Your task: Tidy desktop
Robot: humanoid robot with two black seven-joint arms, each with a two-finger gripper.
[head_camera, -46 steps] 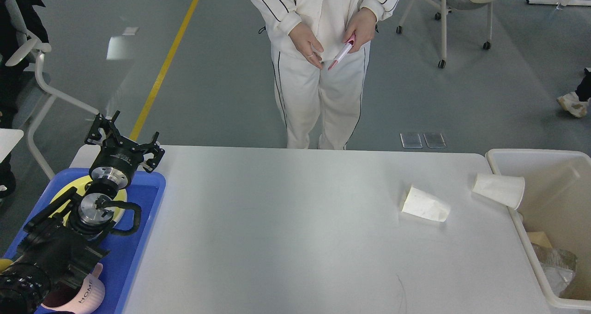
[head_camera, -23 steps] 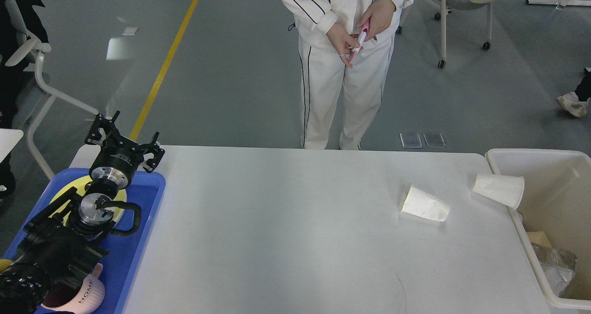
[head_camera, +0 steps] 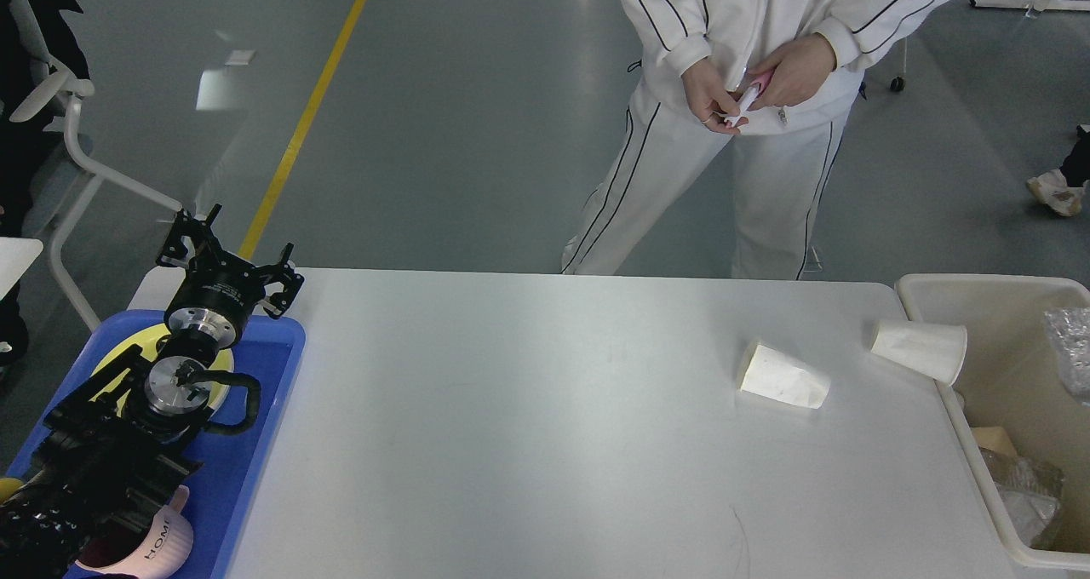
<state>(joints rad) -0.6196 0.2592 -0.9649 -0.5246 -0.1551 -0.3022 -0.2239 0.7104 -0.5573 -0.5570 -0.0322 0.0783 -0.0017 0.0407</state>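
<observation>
The worktop fills the middle. Two paper cups lie tipped on its right side, near the bin. The left end effector hangs released over the blue tray, far left.

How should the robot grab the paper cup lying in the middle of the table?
The cup lies on its side on the desktop, wide mouth toward the far left. Probably best to come straight down from above and pinch across its round body mid-length, gently, since thin paper walls crush.
</observation>
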